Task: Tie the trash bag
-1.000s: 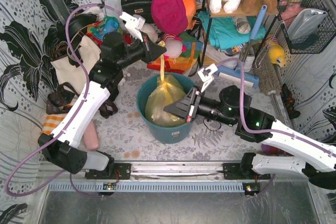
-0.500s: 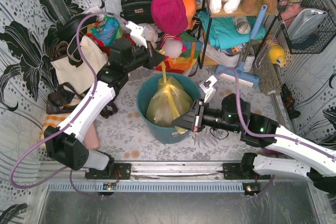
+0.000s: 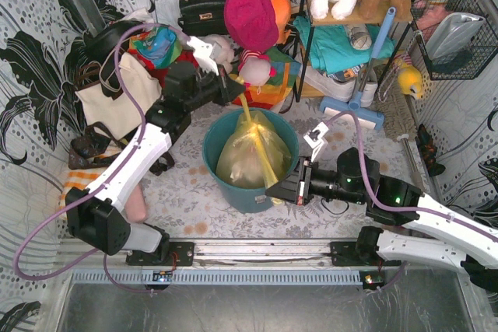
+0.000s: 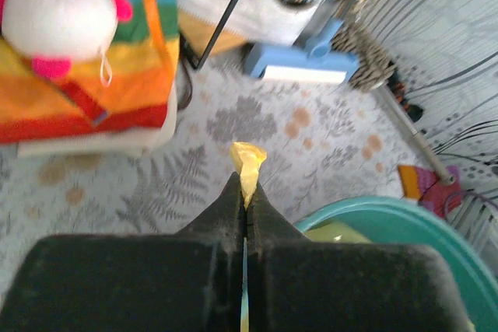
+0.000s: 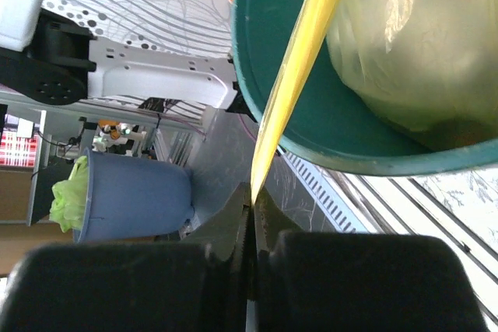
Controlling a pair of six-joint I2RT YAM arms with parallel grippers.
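The yellow-green trash bag [image 3: 250, 157] sits in the teal bin [image 3: 226, 188] at mid-floor. Two strips of its top are pulled taut, one to the far side and one to the near right. My left gripper [image 3: 240, 92] is shut on the far strip; its yellow tip [image 4: 248, 162] sticks out past the closed jaws. My right gripper [image 3: 272, 190] is shut on the near strip [image 5: 296, 75], stretched over the bin's rim [image 5: 311, 141]. The bag's body shows in the right wrist view [image 5: 412, 44].
A cream tote bag [image 3: 117, 95] lies at left. Colourful cloth and plush toys [image 3: 253, 29] stand behind the bin. A black rack [image 3: 307, 52] and a blue mop head [image 3: 354, 110] are at right. A blue bucket [image 5: 124, 196] stands beyond the table.
My right gripper has drawn back toward the near right, pulling its strip taut across the bin's rim. My left gripper has moved lower, still holding its strip.
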